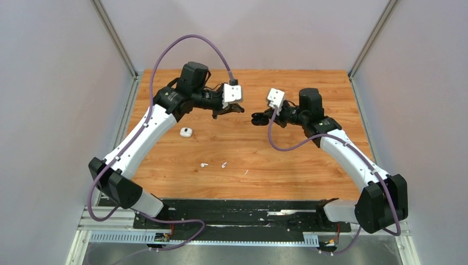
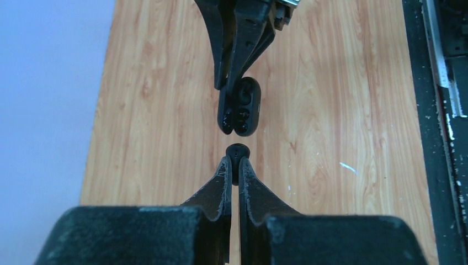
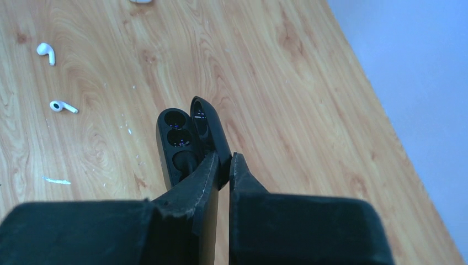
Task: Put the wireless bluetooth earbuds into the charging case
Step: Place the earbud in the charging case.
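Two white earbuds lie on the wooden table, one (image 1: 203, 164) (image 3: 47, 52) left of the other (image 1: 224, 164) (image 3: 62, 106). My right gripper (image 1: 255, 117) (image 3: 225, 164) is shut on the lid of an open black charging case (image 3: 175, 138) (image 2: 241, 107) and holds it in the air, wells showing. My left gripper (image 1: 239, 110) (image 2: 237, 164) faces it a short gap away. It is shut on a small black rounded piece (image 2: 238, 151) that sticks out past its tips. I cannot tell what that piece is. Both grippers hover well behind the earbuds.
A small white rounded pod (image 1: 186, 132) sits on the table (image 1: 309, 160) left of centre. A thin white fleck (image 1: 245, 172) (image 3: 57, 180) lies right of the earbuds. Grey walls close in the left, right and back; a black rail runs along the near edge.
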